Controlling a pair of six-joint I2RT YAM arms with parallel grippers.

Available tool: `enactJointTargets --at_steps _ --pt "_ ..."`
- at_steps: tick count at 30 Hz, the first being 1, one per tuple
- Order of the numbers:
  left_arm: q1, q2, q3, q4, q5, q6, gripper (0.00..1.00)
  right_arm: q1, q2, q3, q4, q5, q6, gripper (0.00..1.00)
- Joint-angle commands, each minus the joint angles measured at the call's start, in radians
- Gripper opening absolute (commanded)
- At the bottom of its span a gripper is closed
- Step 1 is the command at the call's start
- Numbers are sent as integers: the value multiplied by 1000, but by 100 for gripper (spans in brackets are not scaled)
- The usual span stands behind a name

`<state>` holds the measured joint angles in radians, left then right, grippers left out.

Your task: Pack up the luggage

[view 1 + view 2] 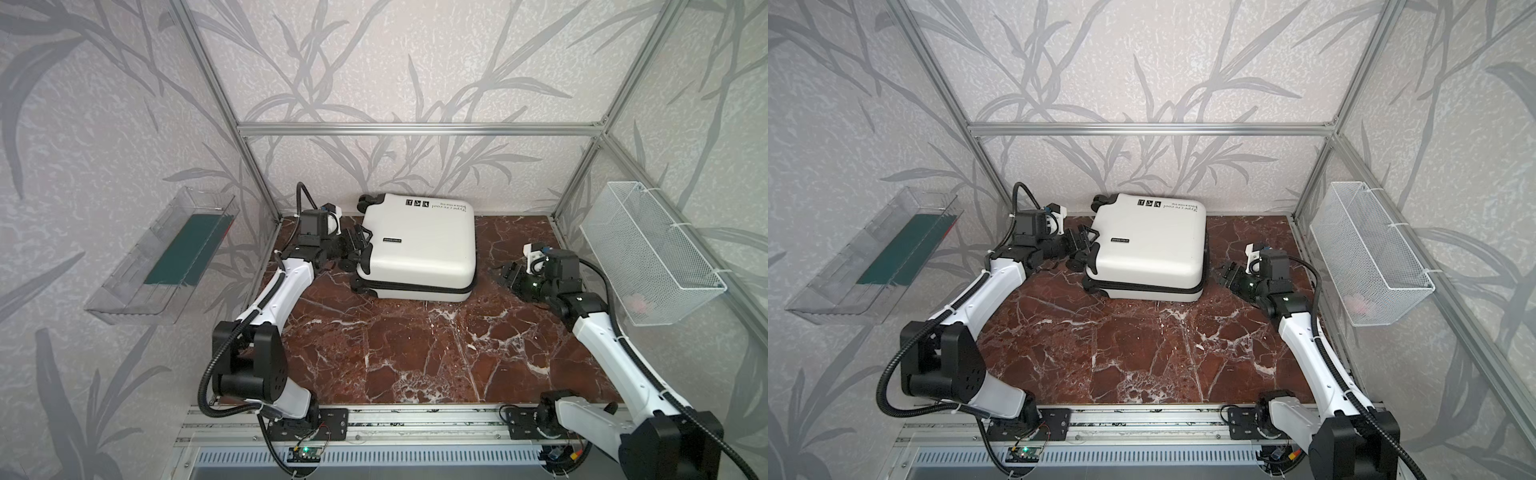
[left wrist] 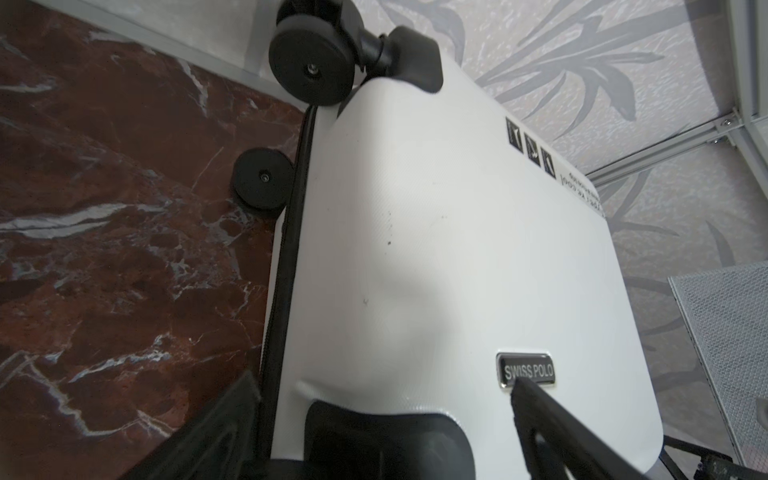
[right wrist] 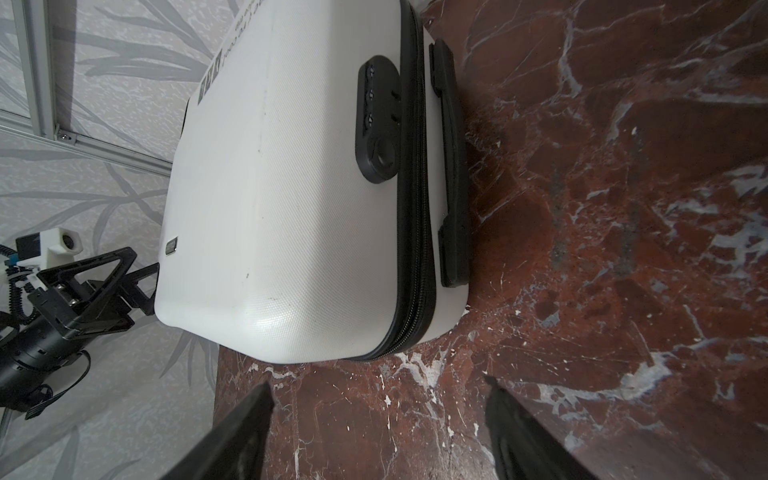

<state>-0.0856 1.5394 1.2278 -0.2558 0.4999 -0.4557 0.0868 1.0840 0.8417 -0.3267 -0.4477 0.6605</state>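
Left wrist: luggage (image 2: 415, 249) badge (image 2: 525, 371) reads "SWISS POLO"; L gripper (image 1: 360, 241) & R gripper (image 3: 378, 386) spread, empty.

I see luggage (image 1: 419, 245) flat at bench (image 1: 415, 353) rear, left gripper (image 1: 360, 243) at its left end, right gripper (image 1: 508, 273) just right.

A small white hard-shell suitcase (image 1: 1150, 249) is seen lying closed and flat on a red-brown marbled tabletop (image 1: 1142, 353), between the two grippers. The left gripper (image 1: 1084, 245) is placed right at its wheeled end, jaws spread. The right gripper (image 1: 1228, 274) is held just off the opposite end, jaws parted.
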Motion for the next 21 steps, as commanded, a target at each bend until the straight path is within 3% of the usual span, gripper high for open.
enactJointTargets --at_steps 1,8,13,21 --pt "-12 2 9 -98 59 45 97 -3 -13 -4 -8 -17 -16 81" --pt "-77 -56 -41 -166 105 85 96 -10 -24 -1 -27 -18 -18 81" --pt "-182 -125 -116 -185 96 88 96 -39 -36 -9 -35 -23 -18 81" --pt "-366 -189 -231 -51 92 -58 96 -106 -38 -16 -41 -47 -47 82"
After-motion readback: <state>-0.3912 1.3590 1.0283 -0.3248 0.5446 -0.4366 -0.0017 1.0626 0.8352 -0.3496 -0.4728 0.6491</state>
